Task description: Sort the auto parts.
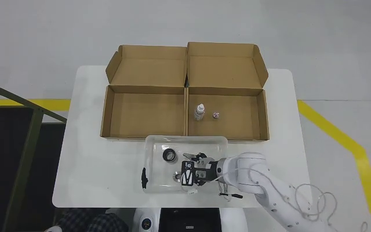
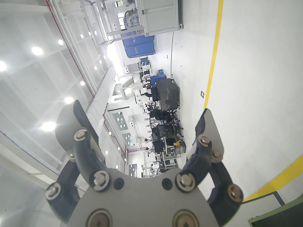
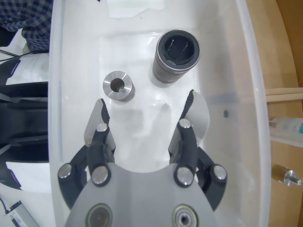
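A clear plastic bin (image 1: 152, 145) sits at the table's front, holding a dark cylindrical bearing (image 1: 170, 155) (image 3: 176, 56) and a small steel bushing (image 1: 177, 174) (image 3: 118, 89). My right gripper (image 1: 186, 173) (image 3: 146, 99) hangs open above the bin (image 3: 239, 76), with nothing between its fingers; the bushing lies just off one fingertip and the bearing a little beyond the other. The right cardboard box (image 1: 264, 116) holds a small white bottle (image 1: 199, 111) and a small metal part (image 1: 215, 114) (image 3: 285, 176). My left gripper (image 2: 142, 109) is open and faces the room, away from the table.
An open cardboard box (image 1: 107, 113) stands to the left of the other, both behind the bin with lids folded back. A black object (image 1: 142, 177) lies against the bin's left front wall. A person's checked sleeve (image 3: 26, 5) shows beyond the bin.
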Robot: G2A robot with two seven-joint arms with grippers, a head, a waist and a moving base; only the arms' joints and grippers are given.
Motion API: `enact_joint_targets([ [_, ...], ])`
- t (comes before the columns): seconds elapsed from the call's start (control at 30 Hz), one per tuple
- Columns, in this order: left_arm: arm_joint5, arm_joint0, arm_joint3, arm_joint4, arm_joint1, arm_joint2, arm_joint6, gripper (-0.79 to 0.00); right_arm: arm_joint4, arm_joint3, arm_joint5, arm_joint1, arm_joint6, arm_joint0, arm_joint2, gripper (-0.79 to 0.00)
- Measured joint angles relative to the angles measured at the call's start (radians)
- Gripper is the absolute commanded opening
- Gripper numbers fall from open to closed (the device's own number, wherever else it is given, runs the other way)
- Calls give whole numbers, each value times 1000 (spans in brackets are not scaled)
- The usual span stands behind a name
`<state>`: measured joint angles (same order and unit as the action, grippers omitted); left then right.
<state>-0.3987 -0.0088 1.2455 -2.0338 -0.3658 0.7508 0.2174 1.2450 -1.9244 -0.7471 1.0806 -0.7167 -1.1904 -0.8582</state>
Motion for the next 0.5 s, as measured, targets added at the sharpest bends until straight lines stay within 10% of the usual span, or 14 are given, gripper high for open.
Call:
enact_joint_targets([
  [0.5,0,0,0,0,0,0,0,0,-17,87,-8,25,-17,69,97,-289],
])
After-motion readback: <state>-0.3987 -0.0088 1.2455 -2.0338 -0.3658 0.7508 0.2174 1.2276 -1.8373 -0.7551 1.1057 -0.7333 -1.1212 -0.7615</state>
